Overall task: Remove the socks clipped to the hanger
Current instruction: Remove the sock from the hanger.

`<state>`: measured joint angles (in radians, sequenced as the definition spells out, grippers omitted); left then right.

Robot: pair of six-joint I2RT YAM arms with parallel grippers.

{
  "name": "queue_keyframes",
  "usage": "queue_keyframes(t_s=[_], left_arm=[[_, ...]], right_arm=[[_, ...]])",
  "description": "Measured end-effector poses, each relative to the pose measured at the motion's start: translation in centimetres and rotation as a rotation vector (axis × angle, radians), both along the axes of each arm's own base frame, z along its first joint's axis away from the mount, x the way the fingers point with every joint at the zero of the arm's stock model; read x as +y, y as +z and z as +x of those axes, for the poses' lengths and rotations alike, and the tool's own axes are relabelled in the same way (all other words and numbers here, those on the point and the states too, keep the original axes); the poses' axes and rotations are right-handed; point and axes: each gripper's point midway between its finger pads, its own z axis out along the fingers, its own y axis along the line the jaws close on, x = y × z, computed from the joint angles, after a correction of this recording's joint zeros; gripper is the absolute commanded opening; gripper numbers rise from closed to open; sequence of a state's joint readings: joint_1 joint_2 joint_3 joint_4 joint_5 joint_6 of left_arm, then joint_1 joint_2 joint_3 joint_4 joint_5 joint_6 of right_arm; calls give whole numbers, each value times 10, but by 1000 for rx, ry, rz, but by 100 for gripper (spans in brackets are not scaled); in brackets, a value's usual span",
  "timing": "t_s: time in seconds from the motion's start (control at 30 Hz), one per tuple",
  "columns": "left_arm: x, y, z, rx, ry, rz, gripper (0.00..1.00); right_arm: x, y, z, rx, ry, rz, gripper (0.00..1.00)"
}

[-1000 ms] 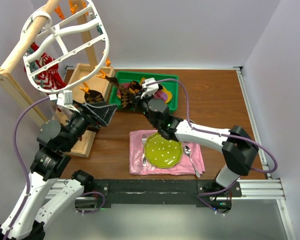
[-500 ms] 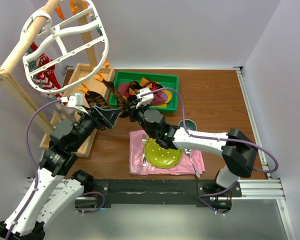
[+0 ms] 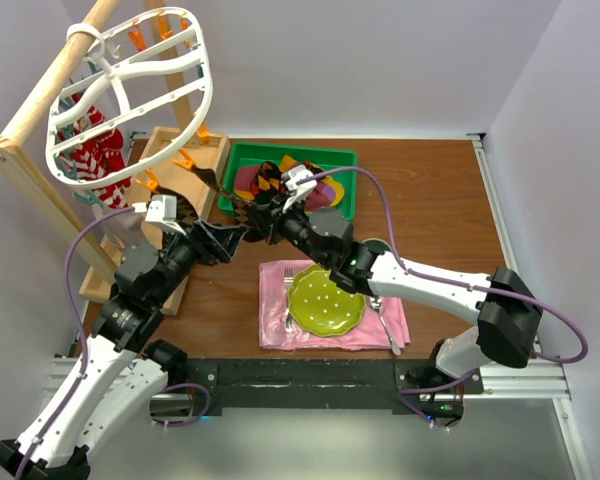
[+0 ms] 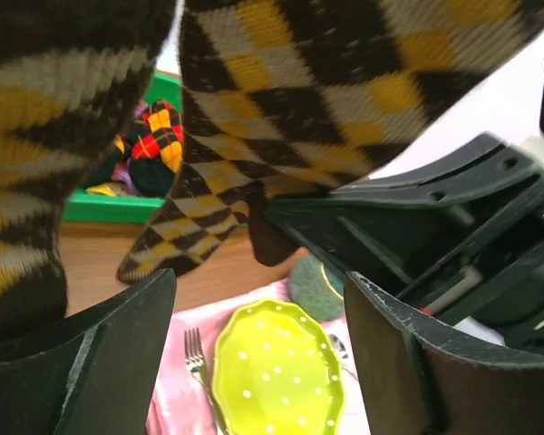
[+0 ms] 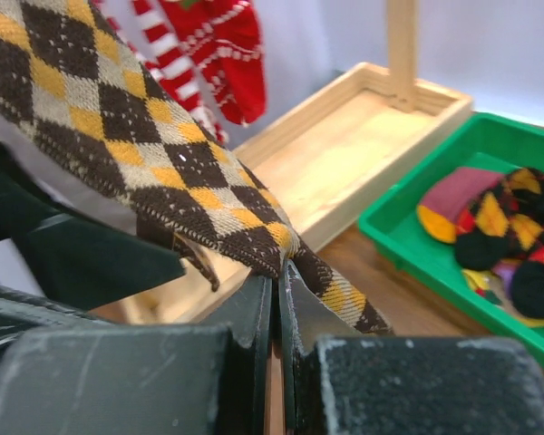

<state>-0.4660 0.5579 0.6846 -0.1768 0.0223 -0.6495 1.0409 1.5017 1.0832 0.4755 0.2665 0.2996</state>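
Dark argyle sock (image 5: 163,172) clamped in right gripper (image 5: 276,290), left gripper (image 4: 260,281) with jaws apart beside it, white hanger (image 3: 211,80) at ten o'clock.

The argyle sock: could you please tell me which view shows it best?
The right wrist view: the argyle sock stretches across it, pattern sharp, pinched in the shut right gripper. The left wrist view crops it close overhead; the top external view shows only a small dark strip.
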Motion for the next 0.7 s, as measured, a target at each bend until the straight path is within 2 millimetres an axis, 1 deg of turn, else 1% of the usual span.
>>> queue_keyframes(t_s=[0.13,0.17,0.3,0.43,0.53,0.7], left_arm=[[1,-3,-1,-44,-6,8,85],[0,-4,-1,-53,-11,11,86],[-4,-8,-1,-90,-36,13,86],[-6,-11,1,-107,-43,22,86],[-4,-9,4,-117,-25,20,87],[0,0,9,-147,9,6,87]], right_arm=[[3,0,-5,39,119,20,0],[1,-3,-2,57,142,21,0],[4,-15,-4,125,271,32,0],[11,-32,-11,193,374,30,0],[15,-41,-20,229,439,23,0],[18,-40,-33,241,508,25,0]])
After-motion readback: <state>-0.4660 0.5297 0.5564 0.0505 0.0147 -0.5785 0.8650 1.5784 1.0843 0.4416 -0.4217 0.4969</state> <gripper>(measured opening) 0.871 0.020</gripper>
